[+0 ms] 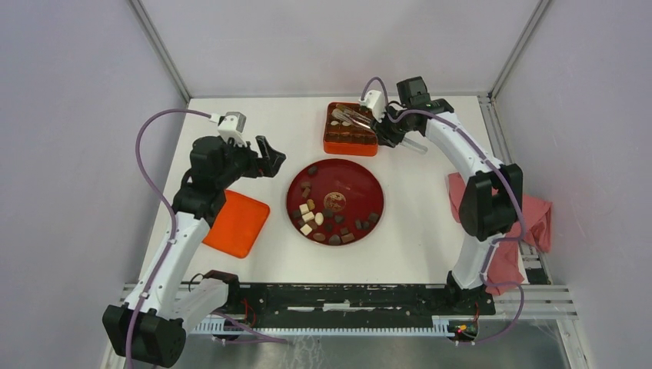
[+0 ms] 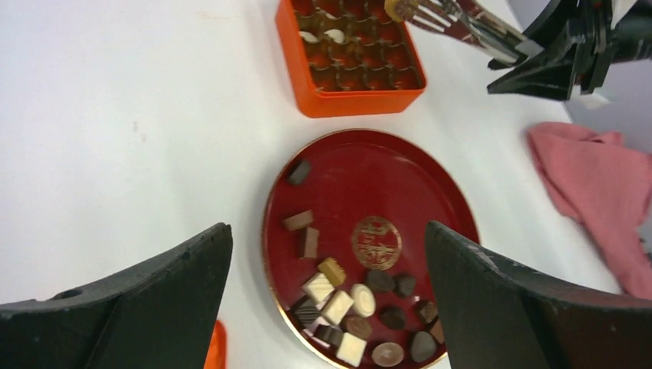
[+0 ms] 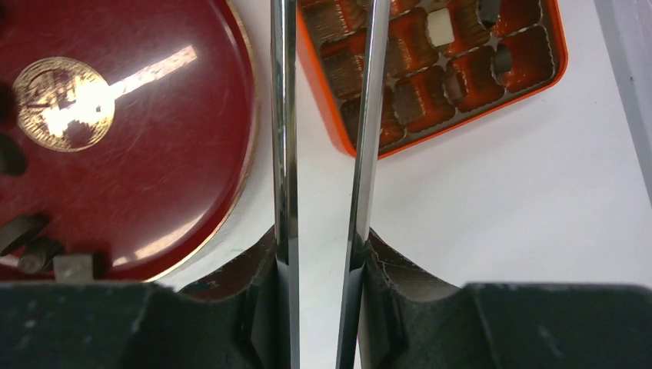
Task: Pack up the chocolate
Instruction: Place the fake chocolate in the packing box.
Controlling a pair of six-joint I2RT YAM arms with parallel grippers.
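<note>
Spread wide apart and holding nothing, the left gripper (image 2: 324, 229) hovers just left of the red plate (image 2: 430, 192). Most of the chocolate (image 2: 338, 304) lies loose in the plate's near half: dark, light-brown and cream pieces. Just beyond the plate, the orange box (image 2: 350, 100) has a few compartments filled, cream pieces (image 2: 332, 35) among them. Over the box, the right gripper (image 3: 319, 254) is clamped on metal tongs (image 3: 284, 154), with a round tan piece (image 2: 396, 8) at their tips. An orange lid (image 1: 238, 223) lies near left, a pink cloth (image 1: 538, 219) right.
</note>
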